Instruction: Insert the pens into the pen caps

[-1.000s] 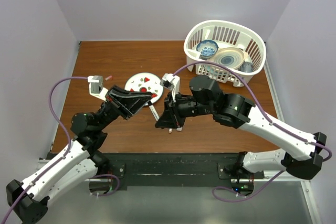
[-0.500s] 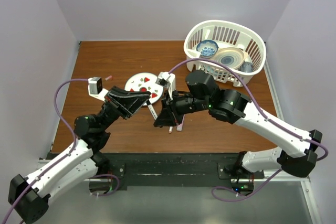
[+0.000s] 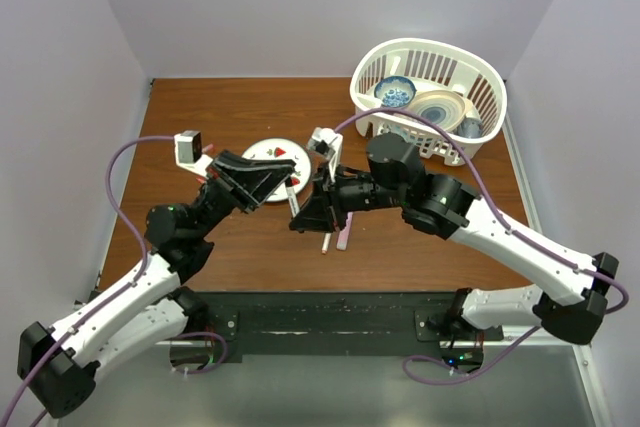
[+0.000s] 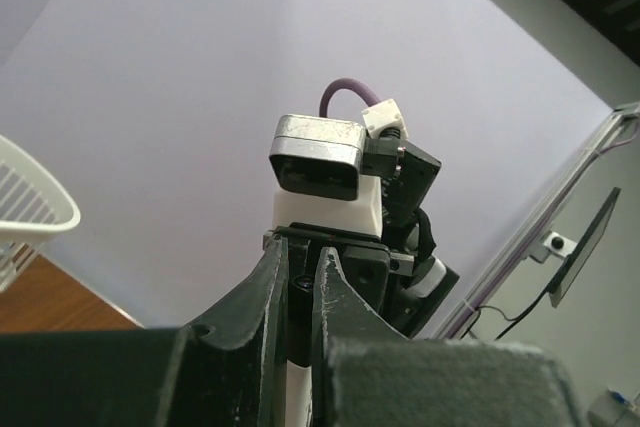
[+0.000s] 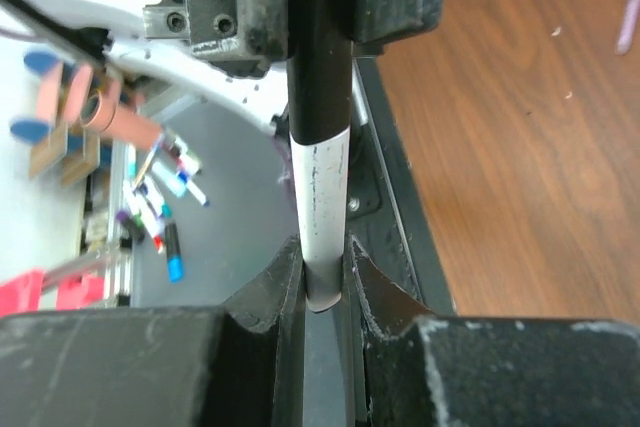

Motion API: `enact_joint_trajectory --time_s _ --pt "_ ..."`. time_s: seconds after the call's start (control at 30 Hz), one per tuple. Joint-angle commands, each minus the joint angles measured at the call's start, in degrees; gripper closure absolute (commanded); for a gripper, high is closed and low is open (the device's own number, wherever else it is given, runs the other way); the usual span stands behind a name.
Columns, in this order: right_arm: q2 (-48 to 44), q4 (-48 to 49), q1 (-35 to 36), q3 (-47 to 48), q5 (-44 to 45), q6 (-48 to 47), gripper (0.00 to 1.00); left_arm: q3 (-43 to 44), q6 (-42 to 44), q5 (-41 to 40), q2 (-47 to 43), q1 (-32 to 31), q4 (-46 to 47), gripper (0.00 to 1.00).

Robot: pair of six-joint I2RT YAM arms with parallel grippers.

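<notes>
Right hand (image 5: 322, 269) is clamping the white pen (image 5: 322, 197) by its pale barrel, while my left hand (image 4: 302, 255) is pinching shut on the dark cap (image 5: 318, 57) sitting over the pen's far end. Both are meeting above the table (image 3: 200, 107), at 5 o'clock from the strawberry plate (image 3: 262, 150). One pale pink pen (image 3: 344, 237) is lying at 5 o'clock from the right hand.

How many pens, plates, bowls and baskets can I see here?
Pens: more than 3 (held pen, thin pen, pink pen, others in the background)
Plates: 2 (strawberry plate, basket plate)
Bowls: 1 (bowl)
Baskets: 1 (basket)
Total: more than 7
</notes>
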Motion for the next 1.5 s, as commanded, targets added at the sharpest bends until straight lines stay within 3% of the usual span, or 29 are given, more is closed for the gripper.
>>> enact_joint_trajectory --time_s 0.0,0.2,0.33,0.47,0.67,0.83,1.07,1.23,1.33,1.47 --pt "-7.05 27.58 -3.99 -6.28 10.81 4.23 0.84 3.81 0.69 15.46 2.62 -1.63 -18.82 1.0" --pt "-22.97 26.09 -3.99 -28.6 10.9 10.64 0.43 11.37 7.73 11.68 4.81 1.54 -31.4 1.0" --pt "-36.42 20.38 -3.99 -38.27 12.47 15.21 0.29 14.01 14.04 7.9 8.41 1.81 -37.66 1.0" --pt "-46.17 14.23 -3.99 -39.7 16.94 16.8 0.19 13.58 20.29 -2.35 13.42 1.98 -43.37 1.0" --pt "-45.67 8.51 -3.99 -36.71 18.02 15.31 0.04 7.7 22.23 -12.4 21.07 1.98 -39.88 1.0" --pt "-44.09 8.76 -3.99 -36.36 18.28 15.49 0.01 7.43 23.64 -17.94 29.32 1.9 -37.85 1.0" --pt "-42.77 7.98 -3.99 -34.87 19.42 14.61 0.01 4.97 21.89 -17.6 37.06 1.9 -28.81 1.0" --pt "-41.8 6.74 -3.99 -33.99 19.86 14.08 0.01 5.23 20.74 -17.41 42.17 1.9 -27.65 0.95" --pt "-41.71 6.66 -3.99 -33.99 19.95 14.25 0.01 5.23 20.74 -18.38 43.31 1.81 -27.56 0.88" --pt "-41.71 6.74 -3.99 -33.72 19.68 14.61 0.01 6.81 20.65 -19.0 43.05 1.81 -31.41 0.58"
